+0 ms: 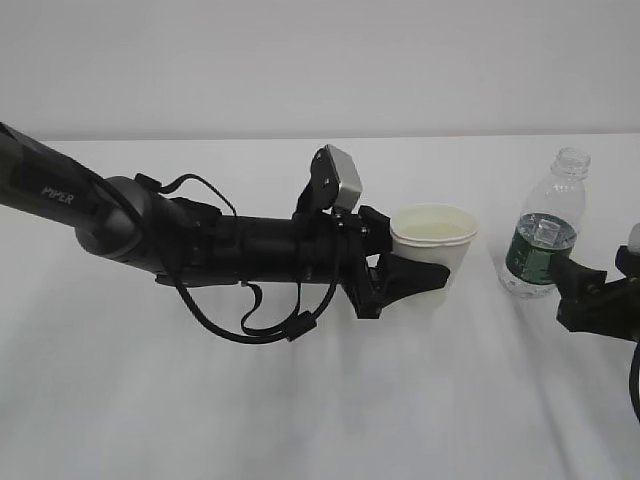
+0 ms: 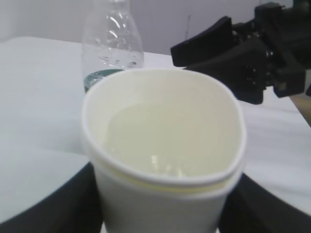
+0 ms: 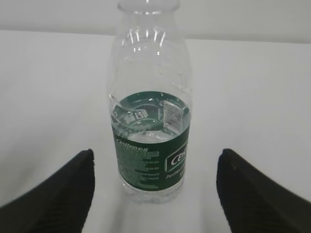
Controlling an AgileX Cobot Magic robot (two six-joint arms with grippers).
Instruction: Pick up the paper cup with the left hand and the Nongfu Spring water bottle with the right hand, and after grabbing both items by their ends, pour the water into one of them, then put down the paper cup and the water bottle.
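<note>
Nearest me, the white table [image 1: 320, 420] is lying bare, and just beyond that the left hand [image 1: 405, 272], the black arm lettered "PIPER", is reaching across from the left edge toward the middle with its cables looping underneath. Its pincer is hugging the paper cup [image 1: 433, 245], one black finger [image 1: 415, 277] showing along the cup's near side low down; the cup is standing upright a little right of centre, and its rim is looking slightly squeezed out of round in the left wrist view. The water [image 2: 165, 141] is sitting pale inside the cup, well below the rim. Further right and a touch farther back, the C'estbon water bottle [image 1: 545, 235] is standing upright and capless, with water reaching about to the top of its green label. The right hand [image 1: 590, 292] is coming in from the right edge, its pincer spread wide, fingers clear of the bottle on both sides.
</note>
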